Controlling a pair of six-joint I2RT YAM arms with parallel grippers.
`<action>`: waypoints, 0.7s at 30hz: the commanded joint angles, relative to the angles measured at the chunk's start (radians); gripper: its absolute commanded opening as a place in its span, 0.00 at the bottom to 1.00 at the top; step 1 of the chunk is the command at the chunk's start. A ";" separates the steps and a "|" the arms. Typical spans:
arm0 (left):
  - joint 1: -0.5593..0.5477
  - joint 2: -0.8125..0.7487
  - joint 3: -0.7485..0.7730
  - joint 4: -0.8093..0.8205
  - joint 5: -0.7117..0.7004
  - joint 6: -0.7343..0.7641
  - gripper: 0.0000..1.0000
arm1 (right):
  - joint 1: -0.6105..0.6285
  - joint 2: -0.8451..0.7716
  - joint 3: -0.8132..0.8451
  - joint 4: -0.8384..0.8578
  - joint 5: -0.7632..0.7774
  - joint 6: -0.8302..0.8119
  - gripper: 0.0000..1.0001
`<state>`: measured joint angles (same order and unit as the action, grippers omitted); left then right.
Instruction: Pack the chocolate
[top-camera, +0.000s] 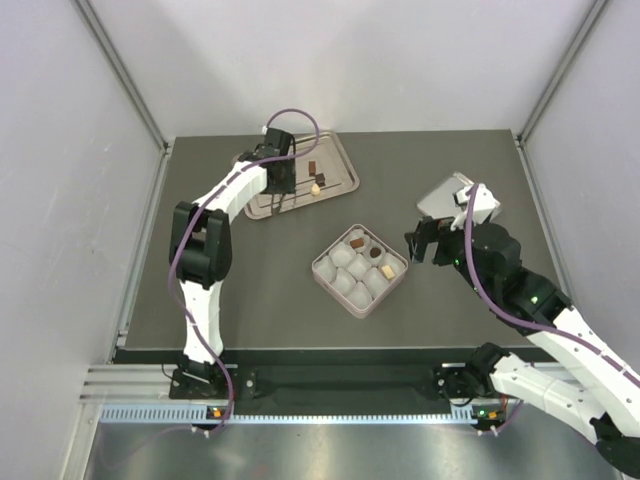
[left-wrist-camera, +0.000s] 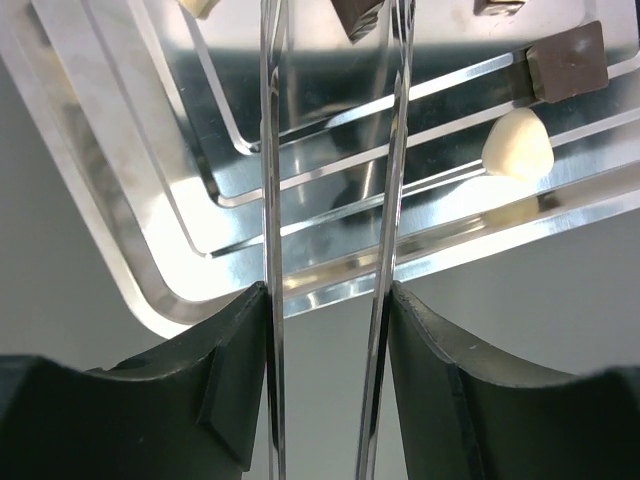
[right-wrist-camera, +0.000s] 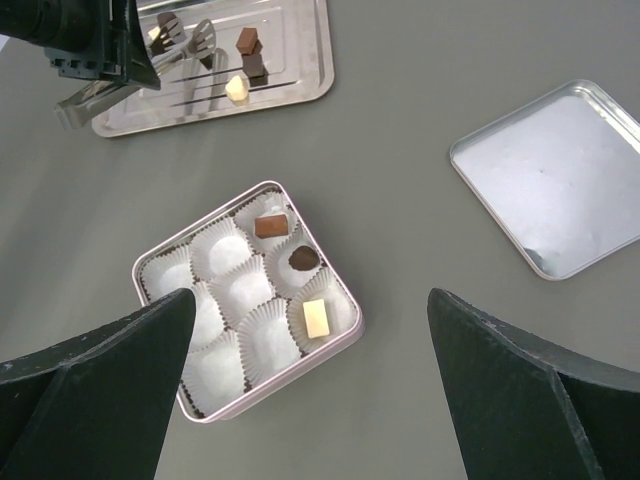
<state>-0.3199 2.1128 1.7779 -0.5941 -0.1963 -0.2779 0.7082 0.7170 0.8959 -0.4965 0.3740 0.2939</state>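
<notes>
Clamping tongs (left-wrist-camera: 268, 200) over tray (left-wrist-camera: 120, 200), left gripper (left-wrist-camera: 328, 300), right gripper (top-camera: 416, 244) spread wide, brown chocolate (left-wrist-camera: 567, 62) lengthwise along ridge

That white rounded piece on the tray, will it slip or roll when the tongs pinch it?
Probably apt to slip: the white piece looks rounded and tapered, and the tongs are thin, smooth metal. It may skid on the polished tray. Likely light, being small.

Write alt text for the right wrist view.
A pink nine-cup box sits on a grey table with three chocolates, brown, dark and cream, along its right side. Upper left, the left gripper holds tongs over a silver tray of more pieces; a metal lid lies right.
</notes>
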 joint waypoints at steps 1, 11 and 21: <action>0.010 0.015 0.061 0.060 0.021 0.016 0.52 | -0.009 0.002 -0.005 0.065 0.022 -0.018 1.00; 0.012 -0.007 0.071 0.019 0.046 0.017 0.42 | -0.010 -0.001 -0.009 0.064 0.022 -0.016 1.00; 0.008 -0.189 0.051 -0.070 0.104 0.037 0.33 | -0.010 -0.024 0.008 0.044 0.009 0.007 1.00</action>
<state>-0.3149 2.0743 1.8065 -0.6582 -0.1307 -0.2584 0.7082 0.7128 0.8894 -0.4862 0.3836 0.2920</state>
